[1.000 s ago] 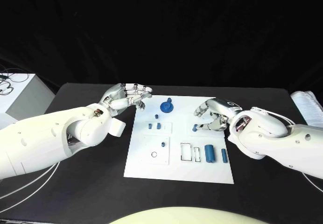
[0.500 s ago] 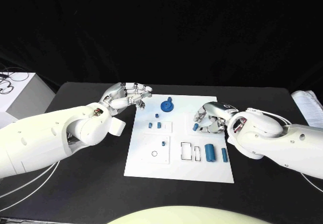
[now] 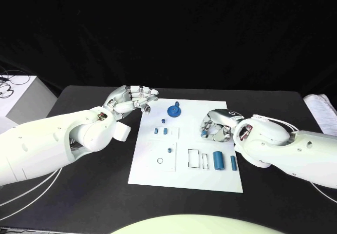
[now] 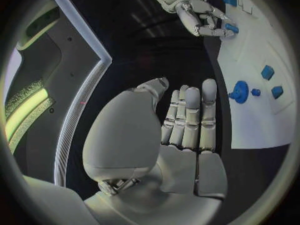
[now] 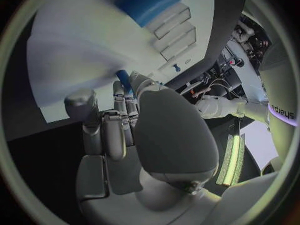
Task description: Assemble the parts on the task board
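Note:
The white task board point(image 3: 184, 168) lies in the middle of the black table. My right hand point(image 3: 217, 125) hangs over the board's right edge, fingers curled, and pinches a small blue part point(image 3: 204, 131) at its fingertips; the same part point(image 5: 123, 78) shows between the fingers in the right wrist view. My left hand point(image 3: 133, 100) hovers by the board's far left corner and holds nothing; its fingers point(image 4: 187, 117) lie stretched out. A round blue part with a knob point(image 3: 173, 112) stands near the far edge. Two blue cylinders point(image 3: 219, 160) lie at the near right beside empty slots point(image 3: 194, 158).
Two small blue pieces point(image 3: 160, 130) sit in a block left of centre, a tiny blue one point(image 3: 163, 121) just beyond them. A white box point(image 3: 25, 100) stands off the table's left, and a pale bundle point(image 3: 322, 109) at the far right edge.
My right hand has drawn a little to the left over the board, and its fingers have curled tighter round the small blue part. The left hand has stayed where it was.

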`<state>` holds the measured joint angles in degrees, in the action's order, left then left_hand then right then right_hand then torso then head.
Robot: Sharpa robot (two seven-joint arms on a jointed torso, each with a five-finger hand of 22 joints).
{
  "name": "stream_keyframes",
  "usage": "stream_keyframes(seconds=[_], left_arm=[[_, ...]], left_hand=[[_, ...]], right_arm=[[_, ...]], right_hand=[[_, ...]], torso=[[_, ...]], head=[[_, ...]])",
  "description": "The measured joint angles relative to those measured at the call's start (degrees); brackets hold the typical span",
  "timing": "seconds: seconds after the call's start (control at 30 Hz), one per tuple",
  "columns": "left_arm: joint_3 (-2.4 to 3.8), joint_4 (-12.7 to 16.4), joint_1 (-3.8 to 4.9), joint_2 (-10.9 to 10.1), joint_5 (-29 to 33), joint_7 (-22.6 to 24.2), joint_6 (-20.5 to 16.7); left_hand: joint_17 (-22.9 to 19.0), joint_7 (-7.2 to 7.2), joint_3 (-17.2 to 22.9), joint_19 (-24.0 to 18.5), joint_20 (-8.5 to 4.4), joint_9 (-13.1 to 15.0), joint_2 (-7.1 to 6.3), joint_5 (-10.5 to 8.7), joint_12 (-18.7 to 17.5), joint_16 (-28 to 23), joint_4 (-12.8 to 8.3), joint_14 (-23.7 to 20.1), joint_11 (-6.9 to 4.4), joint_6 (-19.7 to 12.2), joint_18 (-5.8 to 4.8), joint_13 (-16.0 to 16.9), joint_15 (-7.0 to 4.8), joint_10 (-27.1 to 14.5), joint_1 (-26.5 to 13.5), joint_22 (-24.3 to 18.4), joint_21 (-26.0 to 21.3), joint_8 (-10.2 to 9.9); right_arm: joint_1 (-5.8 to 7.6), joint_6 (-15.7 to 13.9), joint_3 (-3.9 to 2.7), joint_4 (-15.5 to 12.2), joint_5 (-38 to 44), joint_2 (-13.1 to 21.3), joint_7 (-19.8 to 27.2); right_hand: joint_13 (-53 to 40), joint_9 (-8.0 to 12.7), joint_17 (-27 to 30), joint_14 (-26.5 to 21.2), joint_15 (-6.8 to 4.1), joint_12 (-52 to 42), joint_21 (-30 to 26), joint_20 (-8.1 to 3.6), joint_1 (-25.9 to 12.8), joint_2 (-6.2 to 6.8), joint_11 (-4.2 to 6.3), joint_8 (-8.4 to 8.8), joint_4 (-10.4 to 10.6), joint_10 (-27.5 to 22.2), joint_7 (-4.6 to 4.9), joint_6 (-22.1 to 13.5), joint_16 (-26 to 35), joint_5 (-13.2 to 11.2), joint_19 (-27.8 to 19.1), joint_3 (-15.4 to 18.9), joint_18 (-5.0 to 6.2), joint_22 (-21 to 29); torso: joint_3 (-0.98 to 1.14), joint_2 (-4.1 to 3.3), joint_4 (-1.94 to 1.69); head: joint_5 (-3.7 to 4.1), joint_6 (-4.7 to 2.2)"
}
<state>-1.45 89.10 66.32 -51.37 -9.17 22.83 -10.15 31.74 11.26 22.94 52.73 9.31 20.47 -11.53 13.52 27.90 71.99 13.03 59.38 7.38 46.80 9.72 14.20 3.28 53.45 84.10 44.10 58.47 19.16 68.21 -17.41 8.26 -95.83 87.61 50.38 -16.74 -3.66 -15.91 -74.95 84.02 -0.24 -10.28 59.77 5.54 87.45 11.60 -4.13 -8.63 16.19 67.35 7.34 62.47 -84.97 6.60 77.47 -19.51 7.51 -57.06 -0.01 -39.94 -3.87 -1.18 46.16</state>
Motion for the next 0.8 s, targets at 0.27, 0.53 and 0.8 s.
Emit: stream_keyframes(seconds=[0.27,0.53,0.8], left_arm=[[0.0,-0.05,0.0,-0.05,-0.03,0.04,-0.08],[0.0,-0.13,0.0,-0.03,-0.06,0.02,-0.06],[0.0,-0.44,0.0,0.02,-0.07,-0.03,-0.04]], left_hand=[[0.0,0.0,0.0,0.0,0.0,0.0,0.0,0.0,0.0,0.0,0.0,0.0,0.0,0.0,0.0,0.0,0.0,0.0,0.0,0.0,0.0,0.0],[-0.01,0.0,0.0,0.0,0.0,0.0,0.0,0.0,0.0,0.0,0.0,0.0,0.0,0.0,0.0,0.0,0.0,0.0,0.0,-0.01,-0.01,0.0],[-0.01,0.0,0.0,-0.01,0.0,0.0,0.0,0.0,0.0,0.0,0.0,0.0,0.0,0.0,0.0,0.01,0.0,0.0,0.0,-0.01,-0.01,0.0]], right_arm=[[-0.16,-0.3,0.05,0.06,0.76,-0.31,0.03],[-0.31,-2.05,0.15,-0.12,2.26,-0.55,-0.47],[-0.18,-4.77,0.05,-2.03,2.88,0.45,-0.91]], right_hand=[[0.0,-0.62,0.01,0.0,-0.41,1.79,0.72,-0.21,-0.39,-0.36,-0.37,-0.88,-1.23,2.38,-0.31,1.33,-0.23,-0.41,0.2,-5.93,0.01,-1.22],[-0.29,-2.08,0.01,0.0,-0.82,3.12,2.05,-0.72,-1.7,-0.42,-1.3,-2.86,-6.27,3.92,-0.64,2.06,-0.5,-2.49,0.71,-12.09,0.01,-3.1],[-0.3,-2.97,0.02,0.01,-0.81,4.56,3.03,-0.72,-4.54,-0.88,-1.78,-4.25,-9.18,4.39,-0.51,1.71,-0.79,-1.98,0.71,-14.98,-0.88,-4.53]], torso=[[0.0,0.0,-0.03],[0.03,0.0,0.0],[0.04,0.03,-0.01]], head=[[0.05,0.08],[0.05,0.1],[0.09,0.08]])
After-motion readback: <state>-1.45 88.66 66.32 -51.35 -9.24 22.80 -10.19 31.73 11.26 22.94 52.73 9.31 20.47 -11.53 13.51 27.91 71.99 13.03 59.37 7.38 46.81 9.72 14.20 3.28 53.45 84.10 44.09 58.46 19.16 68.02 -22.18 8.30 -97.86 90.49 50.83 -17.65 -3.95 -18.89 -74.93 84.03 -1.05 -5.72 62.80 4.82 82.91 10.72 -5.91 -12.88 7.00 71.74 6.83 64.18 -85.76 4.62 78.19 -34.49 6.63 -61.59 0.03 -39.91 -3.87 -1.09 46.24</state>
